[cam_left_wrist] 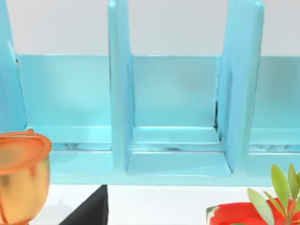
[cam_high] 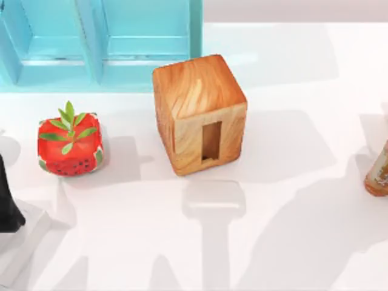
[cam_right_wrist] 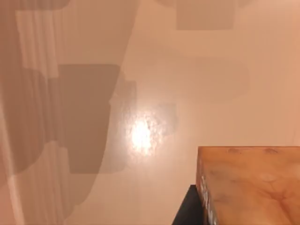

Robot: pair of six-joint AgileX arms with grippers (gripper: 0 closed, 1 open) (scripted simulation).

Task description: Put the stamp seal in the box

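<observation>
The stamp seal (cam_right_wrist: 248, 187), a mottled reddish-brown block, fills the near corner of the right wrist view and hangs well above the pale table. A dark finger (cam_right_wrist: 187, 212) of my right gripper lies against its side. The box (cam_high: 197, 91) is a wooden cube in the middle of the table, with a tall narrow opening (cam_high: 211, 140) in its front face. A gripper-shaped shadow (cam_high: 213, 203) falls on the table just in front of it. My left arm (cam_high: 8, 200) stands parked at the table's left edge.
A light-blue rack (cam_high: 103, 42) runs along the back left. Left of the box sits a red strawberry-patterned cube with green leaves (cam_high: 70, 145). An orange-brown bottle (cam_high: 378, 170) stands at the right edge. The left wrist view shows an orange-gold cup (cam_left_wrist: 21, 178).
</observation>
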